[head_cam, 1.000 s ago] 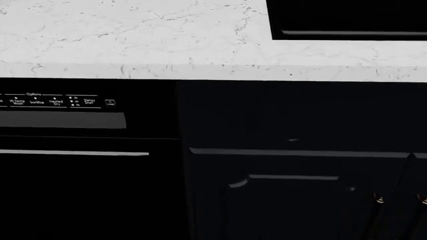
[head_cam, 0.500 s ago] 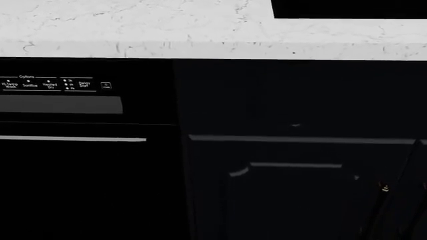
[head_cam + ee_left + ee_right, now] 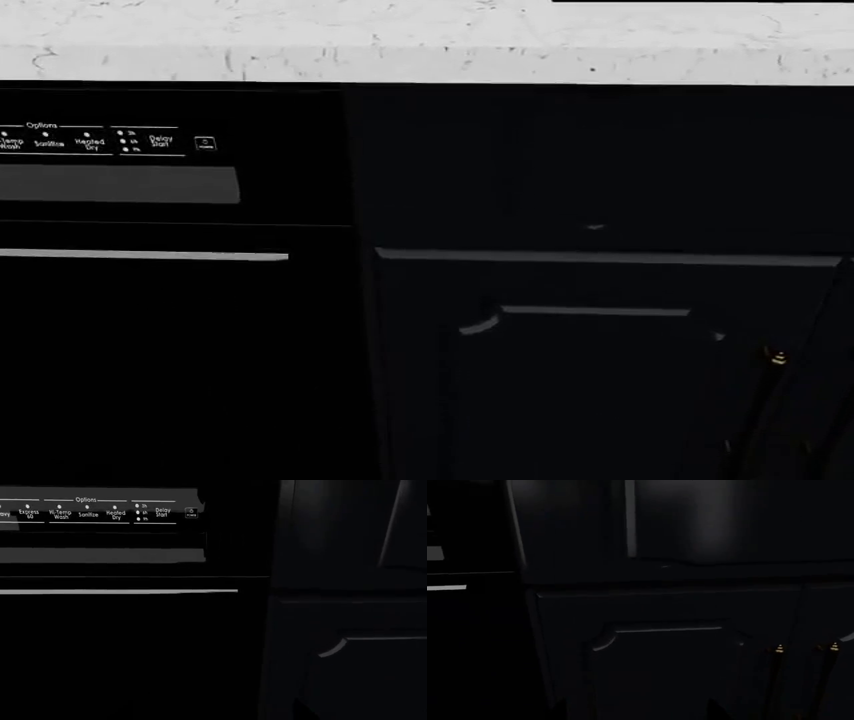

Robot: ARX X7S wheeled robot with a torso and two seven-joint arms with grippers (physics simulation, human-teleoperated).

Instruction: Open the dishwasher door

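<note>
A: The dishwasher door (image 3: 160, 340) runs off the head view's left and bottom edges.
B: Its control labels (image 3: 80, 140) are too small to read there, and both grippers stay unseen.

Place: a home kitchen.
Evidence: marble worktop (image 3: 400, 40), dishwasher door (image 3: 160, 330) with wash-cycle labels, dark panelled cabinet door (image 3: 601, 380).

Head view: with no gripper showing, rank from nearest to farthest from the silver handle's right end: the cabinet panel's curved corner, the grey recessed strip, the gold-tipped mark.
1. Grey recessed strip, just above, on the dishwasher door.
2. Curved corner, rightward, on the cabinet door.
3. Gold-tipped mark, far lower right.
</note>
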